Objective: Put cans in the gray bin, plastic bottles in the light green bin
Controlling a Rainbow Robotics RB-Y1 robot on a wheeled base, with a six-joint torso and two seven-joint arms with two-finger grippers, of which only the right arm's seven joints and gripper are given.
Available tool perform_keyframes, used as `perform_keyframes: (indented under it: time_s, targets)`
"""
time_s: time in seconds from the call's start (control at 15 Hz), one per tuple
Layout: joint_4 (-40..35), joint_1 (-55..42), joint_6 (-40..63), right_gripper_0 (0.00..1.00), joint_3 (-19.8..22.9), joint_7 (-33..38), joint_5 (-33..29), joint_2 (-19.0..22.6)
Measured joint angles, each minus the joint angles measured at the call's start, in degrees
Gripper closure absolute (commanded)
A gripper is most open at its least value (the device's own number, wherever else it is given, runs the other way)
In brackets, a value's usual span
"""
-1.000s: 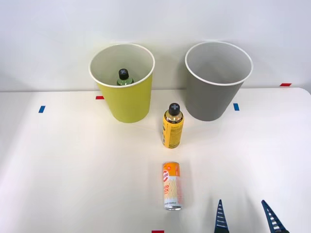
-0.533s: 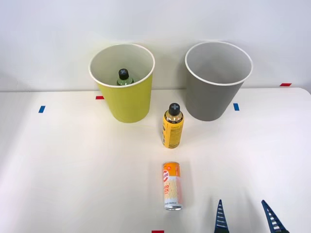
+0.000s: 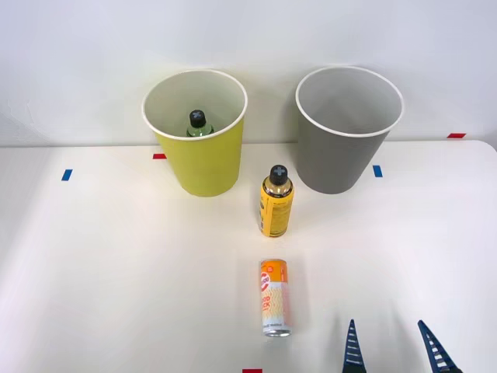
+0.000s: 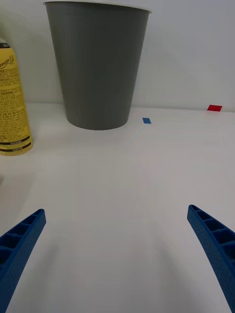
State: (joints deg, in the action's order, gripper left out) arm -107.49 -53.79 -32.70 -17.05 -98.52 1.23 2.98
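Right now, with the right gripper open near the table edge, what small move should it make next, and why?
Probably shift the right gripper toward the robot's left, over the orange-and-white can. That can lies on its side on the table, nearest the open fingers, and nothing is held. The green bottle already sits in the light green bin; the gray bin stands upright beyond.

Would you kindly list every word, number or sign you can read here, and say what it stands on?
Yellow bottle: label print, too blurred to read.
Orange-and-white can: lettering too small to read.
Yellow bottle's cap: a moulded cross.
Green bottle's cap: a cross too.
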Motion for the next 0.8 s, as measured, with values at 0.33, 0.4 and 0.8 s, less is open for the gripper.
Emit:
perform_keyframes:
  time_s: [0.33,0.4,0.8]
  targets:
    - [0.0,0.0,0.0,0.00,0.0,0.0,0.0,0.0]
    - [0.0,0.0,0.0,0.00,0.0,0.0,0.0,0.0]
    - [0.0,0.0,0.0,0.00,0.0,0.0,0.0,0.0]
